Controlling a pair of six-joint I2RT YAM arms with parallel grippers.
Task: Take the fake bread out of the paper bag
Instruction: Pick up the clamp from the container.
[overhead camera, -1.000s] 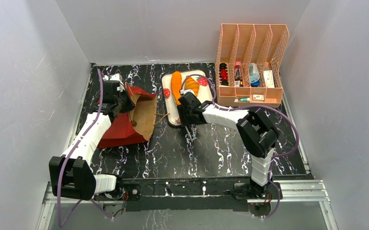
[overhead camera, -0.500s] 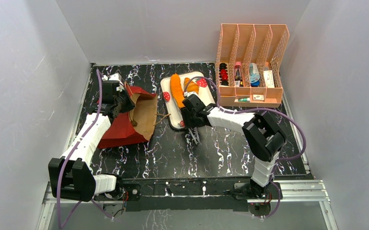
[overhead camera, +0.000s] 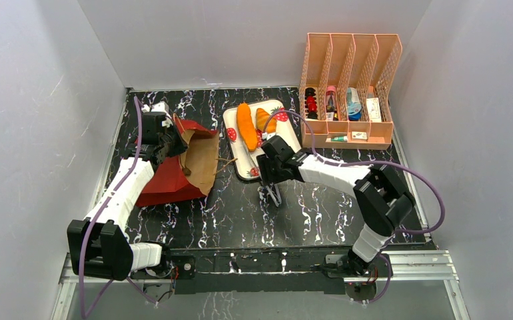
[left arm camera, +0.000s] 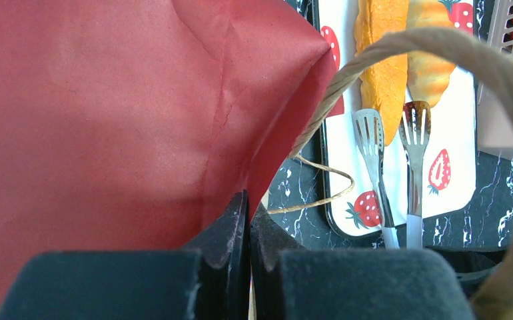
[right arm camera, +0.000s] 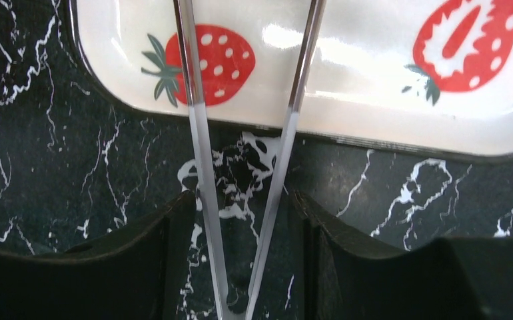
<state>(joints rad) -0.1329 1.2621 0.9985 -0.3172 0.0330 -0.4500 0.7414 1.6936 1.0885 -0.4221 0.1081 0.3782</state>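
Observation:
The paper bag [overhead camera: 174, 180] lies on its side at the left, its brown mouth facing the tray. My left gripper [overhead camera: 168, 145] is shut on the bag's upper edge; in the left wrist view the bag's red paper [left arm camera: 107, 100] is pinched at that gripper [left arm camera: 248, 213]. Two pieces of fake bread, a long orange baguette [overhead camera: 245, 127] and a croissant [overhead camera: 266, 120], rest on the strawberry tray [overhead camera: 240, 163]. Just off the tray's near edge, my right gripper [overhead camera: 270, 175] is shut on the metal tongs [right arm camera: 200, 167], whose tips [left arm camera: 374, 160] reach over the tray. The inside of the bag is partly visible.
A pink slotted organizer [overhead camera: 350, 93] with small items stands at the back right, next to the tray. The bag's twine handle [left arm camera: 440, 47] loops close in front of the left wrist camera. Grey walls enclose the black marble table [overhead camera: 240, 213].
My right gripper has drawn back from the tray toward the near right, the tongs moving with it, uncovering the bread. The left arm and the bag have stayed put.

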